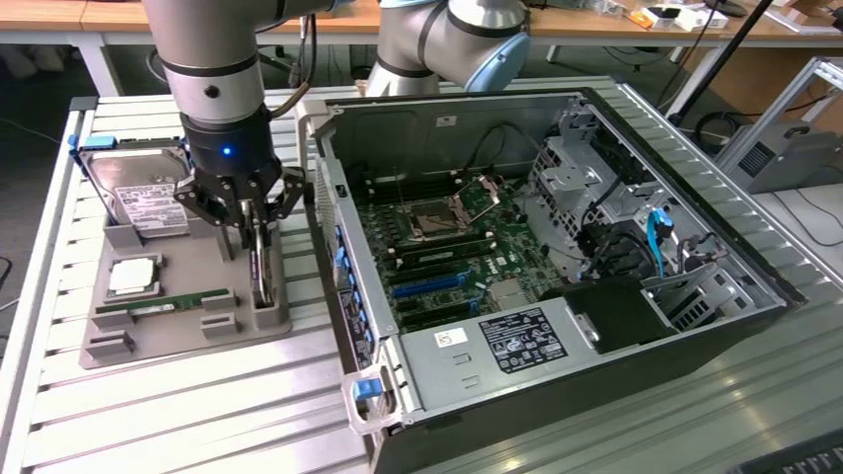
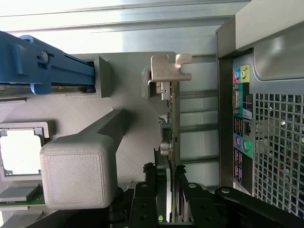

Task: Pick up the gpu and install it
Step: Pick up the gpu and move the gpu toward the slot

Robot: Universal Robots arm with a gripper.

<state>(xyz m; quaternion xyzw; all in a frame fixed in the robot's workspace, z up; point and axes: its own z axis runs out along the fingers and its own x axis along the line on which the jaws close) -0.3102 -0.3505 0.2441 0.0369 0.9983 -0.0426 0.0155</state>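
— Ribbed metal desk (image 1: 197, 405) all the way across. What's sitting on it?
— A grey holder (image 1: 197, 252) toward the exterior view's left, and an open computer case (image 1: 593, 395) on its side toward the right, motherboard (image 1: 448, 237) showing.
— What's in the holder?
— A hard drive (image 1: 145, 197) with a white label at the far end, a narrow green memory stick (image 1: 165, 303) lying flat nearer the camera, and the gpu (image 1: 268, 272), standing on edge along the side closest to the case.
— And the arm (image 1: 217, 89)?
— It comes straight down over that card.
— How are the jaws?
— Closed on the gpu, one on each face, gripping its upper edge. In the wrist view the board (image 2: 169, 118) runs out from between them, with its silvery bracket (image 2: 166, 66) at the far end.
— Is the card near the case?
— Just beside it. The case's rear panel with its coloured ports (image 2: 242, 114) lies alongside the card, and a grey post (image 2: 78, 171) of the holder stands on the card's other side.
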